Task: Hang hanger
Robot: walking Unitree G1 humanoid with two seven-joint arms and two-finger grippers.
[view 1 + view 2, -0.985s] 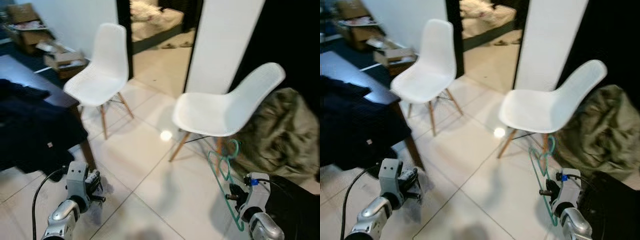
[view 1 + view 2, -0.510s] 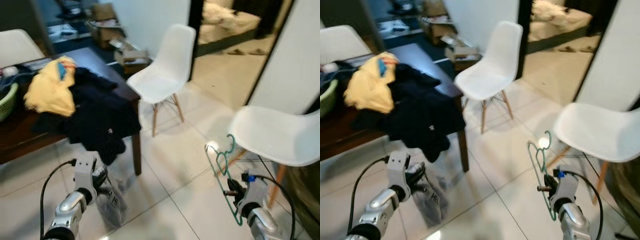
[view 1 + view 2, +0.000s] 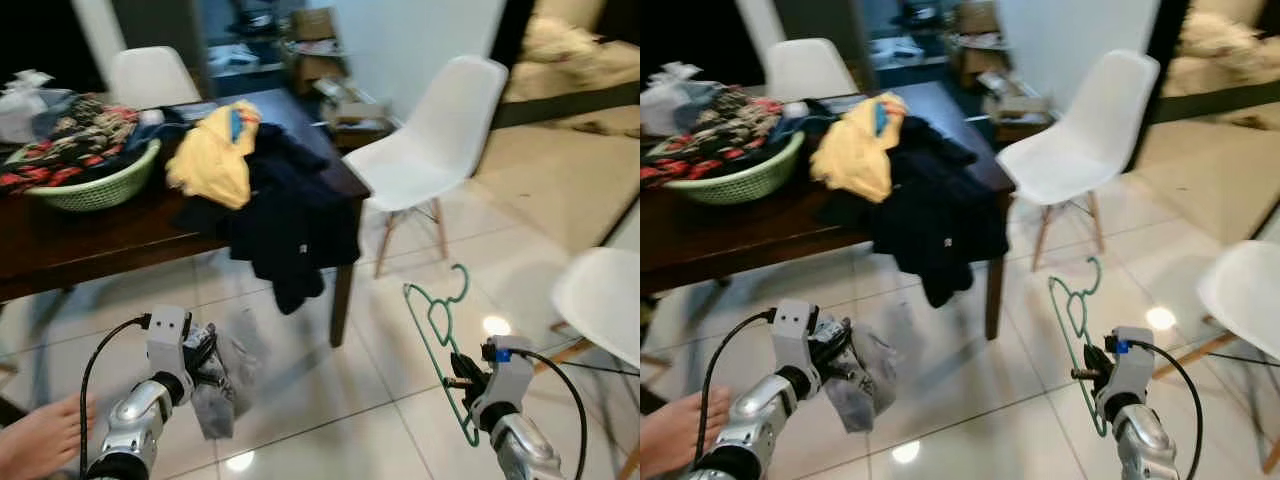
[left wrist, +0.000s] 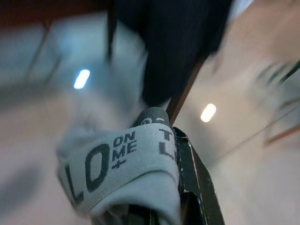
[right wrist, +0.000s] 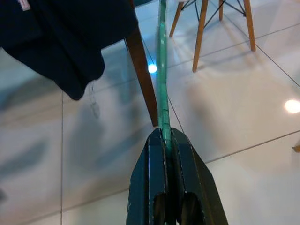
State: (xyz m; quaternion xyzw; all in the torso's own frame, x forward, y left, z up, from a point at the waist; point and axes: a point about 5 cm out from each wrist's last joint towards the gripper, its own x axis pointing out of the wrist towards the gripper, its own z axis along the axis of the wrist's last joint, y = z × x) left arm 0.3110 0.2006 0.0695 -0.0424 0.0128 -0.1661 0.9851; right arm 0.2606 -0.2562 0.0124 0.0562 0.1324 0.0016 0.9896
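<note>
Glossy pale floor tiles [image 3: 330,400] spread under both arms. Nearest, the left end effector [image 3: 205,352] is clamped on a grey garment [image 3: 215,385] with a lettered waistband, which hangs down from it. The right end effector [image 3: 458,372] is closed tight on the green hanger [image 3: 432,345], held upright with its hook on top. Beyond, a dark table [image 3: 90,235] carries navy clothing [image 3: 290,225] draped over its near corner, a yellow garment [image 3: 215,155] and a green basket [image 3: 95,188]. White chairs [image 3: 430,135] stand farther back.

A home dining room: dark wooden table [image 3: 120,235] heaped with laundry, white chairs [image 3: 430,135], tiled floor [image 3: 330,400].
</note>
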